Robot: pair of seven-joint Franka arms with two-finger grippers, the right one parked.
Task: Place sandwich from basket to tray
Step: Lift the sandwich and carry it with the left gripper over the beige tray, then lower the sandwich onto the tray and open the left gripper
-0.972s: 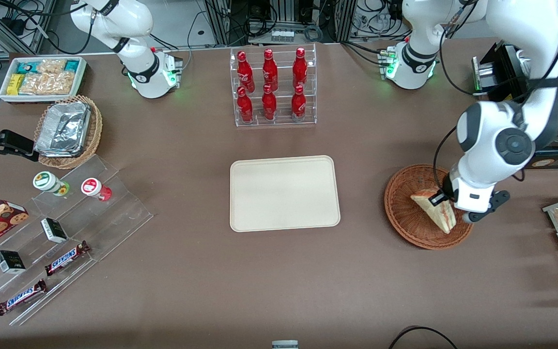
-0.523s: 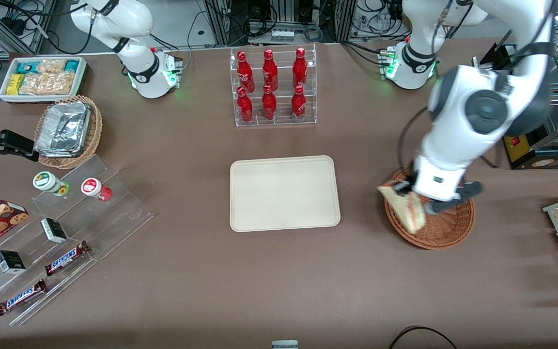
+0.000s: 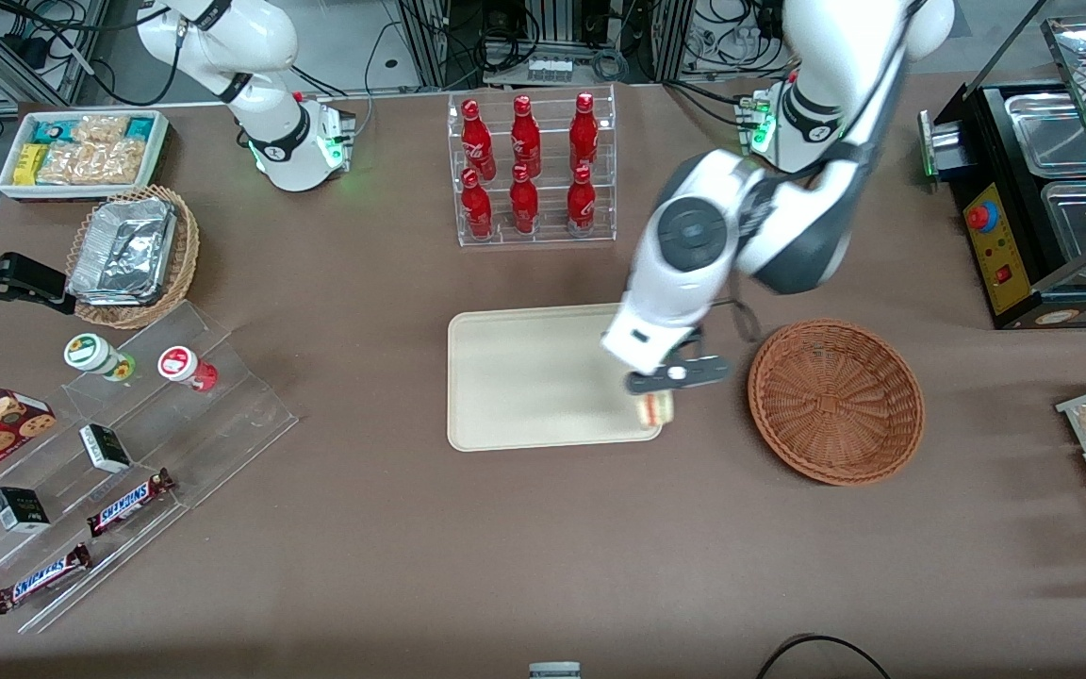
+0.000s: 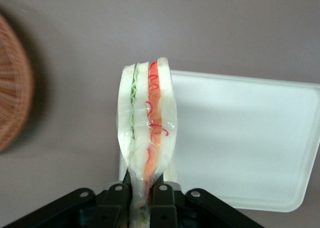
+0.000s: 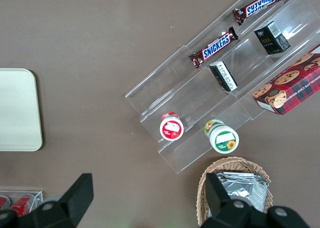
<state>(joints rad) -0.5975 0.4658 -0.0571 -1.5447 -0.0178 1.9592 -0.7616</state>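
The sandwich [image 4: 147, 123] hangs in the air, pinched at one end by the hand [image 4: 145, 195], whose two fingers are closed almost together on the wrapped wedge. It stands on edge with its cut face showing: pale bread, a green layer, a red-orange layer, all under a clear film that glints. In the front view the sandwich [image 3: 654, 407] sits just under the hand [image 3: 666, 382], over the tray's [image 3: 524, 377] corner nearest the basket [image 3: 835, 401] and nearest the camera, about at the rim. It does not touch the tray; it is held well above it.

It will likely handle as a light, soft thing. The bread gives under pressure, and the narrow bite visibly squeezes the layers together where the fingers meet. The film looks slick, so a loose grip could let it slide, while a hard one would crush the bread. A hold across the flat bread faces, as here, seems the sound one. Gripping the cut edge would press into the filling.

The basket now holds nothing and sits on the bench beside the tray, toward the working arm's end. A rack of red bottles [image 3: 529, 165] stands farther from the camera than the tray.
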